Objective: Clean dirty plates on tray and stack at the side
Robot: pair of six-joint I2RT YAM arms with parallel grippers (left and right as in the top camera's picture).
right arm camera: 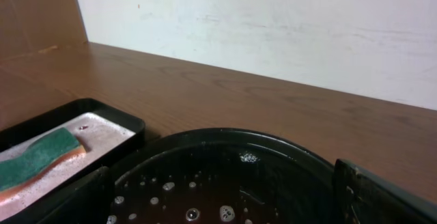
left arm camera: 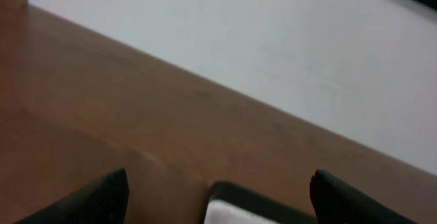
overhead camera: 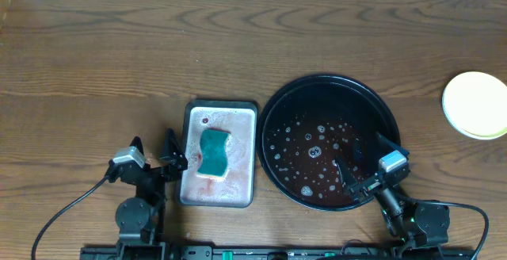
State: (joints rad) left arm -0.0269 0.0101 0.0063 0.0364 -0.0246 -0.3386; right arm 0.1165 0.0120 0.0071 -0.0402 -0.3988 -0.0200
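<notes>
The large round black tray (overhead camera: 273, 125) sits right of centre, wet with droplets and suds, with no plate on it; it also fills the lower right wrist view (right arm camera: 225, 142). A stack of plates (overhead camera: 475, 105), pale yellow rim with a whitish top, rests on the bare wood at the far right edge. My right gripper (overhead camera: 365, 163) is open and empty over the tray's near right rim; its fingers frame the right wrist view (right arm camera: 225, 203). My left gripper (overhead camera: 156, 155) is open and empty just left of the grey tray; its fingers show in the left wrist view (left arm camera: 218, 200).
A rectangular grey tray (overhead camera: 192, 187) with soapy water holds a teal sponge (overhead camera: 213, 151) between the two arms; it shows in the right wrist view (right arm camera: 102, 125) with the sponge (right arm camera: 37, 157). A white wall runs along the table's far edge.
</notes>
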